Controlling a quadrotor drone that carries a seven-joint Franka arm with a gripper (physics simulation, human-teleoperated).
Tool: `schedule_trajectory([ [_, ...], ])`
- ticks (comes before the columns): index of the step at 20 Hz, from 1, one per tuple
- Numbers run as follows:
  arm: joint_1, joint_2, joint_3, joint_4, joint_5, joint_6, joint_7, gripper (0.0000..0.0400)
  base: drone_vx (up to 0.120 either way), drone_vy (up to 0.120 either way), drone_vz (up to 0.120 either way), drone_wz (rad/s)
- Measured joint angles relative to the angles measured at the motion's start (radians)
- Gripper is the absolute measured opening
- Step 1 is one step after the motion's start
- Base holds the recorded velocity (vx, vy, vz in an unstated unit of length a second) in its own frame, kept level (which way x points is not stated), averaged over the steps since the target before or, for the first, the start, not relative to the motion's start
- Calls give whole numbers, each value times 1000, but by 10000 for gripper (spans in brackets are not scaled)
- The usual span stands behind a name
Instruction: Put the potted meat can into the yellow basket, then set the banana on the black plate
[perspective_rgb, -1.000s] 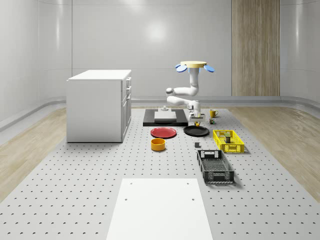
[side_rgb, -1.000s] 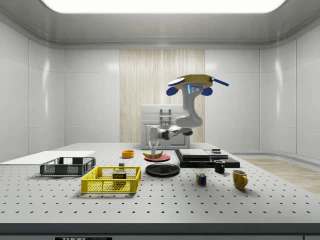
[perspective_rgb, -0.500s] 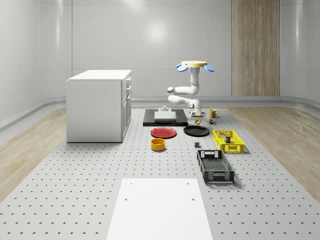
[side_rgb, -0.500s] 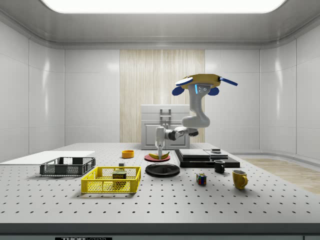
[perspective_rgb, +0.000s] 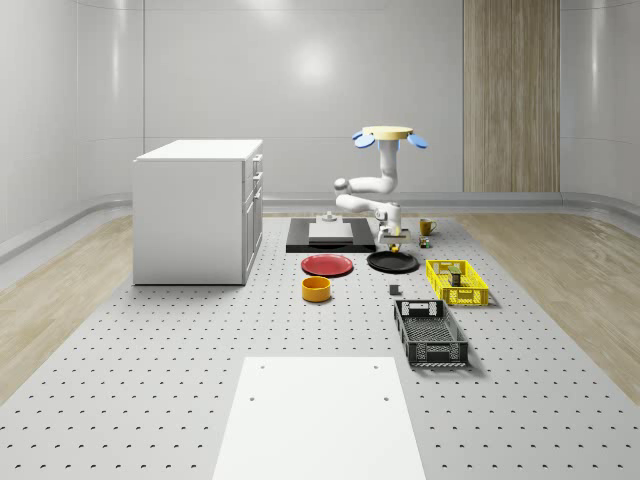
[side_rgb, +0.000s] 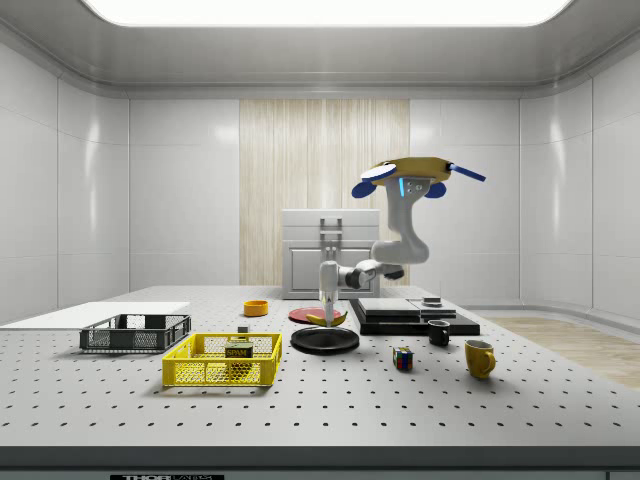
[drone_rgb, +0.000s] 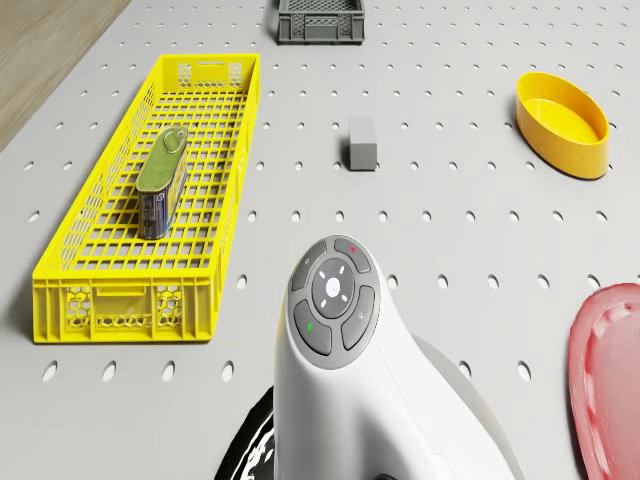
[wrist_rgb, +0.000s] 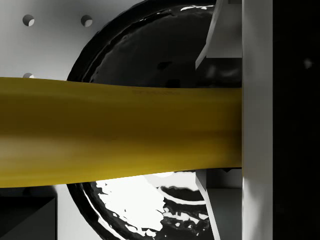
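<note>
Grey perforated table (perspective_rgb: 150, 380) in a pale room, potted meat can (drone_rgb: 162, 180) lying in the yellow basket (drone_rgb: 95, 290), farther on the gripper (side_rgb: 327, 307) clamping the banana (wrist_rgb: 120, 132) just above the black plate (side_rgb: 325, 340), drone (side_rgb: 417, 176) hovering behind.

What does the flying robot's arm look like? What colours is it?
The arm is glossy white with rounded, chunky joints, hanging under a flat yellow drone body with blue rotor blades and a small blue light. In the drone view, its wrist has a grey round button pad with tiny red and green marks. The gripper looks pale grey.
</note>
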Motion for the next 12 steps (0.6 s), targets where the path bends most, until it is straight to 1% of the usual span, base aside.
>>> schedule_trajectory([
  [4, 1, 1, 0, 0, -1, -1, 0, 197, 0, 0, -120, 0],
  [5, 1, 2, 0, 0, -1, -1, -1, 197, 0, 0, 0, 0],
  [10, 1, 3, 0, 0, -1, -3, 1, 198, 0, 0, -88, 0],
  [12, 2, 3, 0, 0, -2, -3, 2, 198, 0, 0, 0, 0],
])
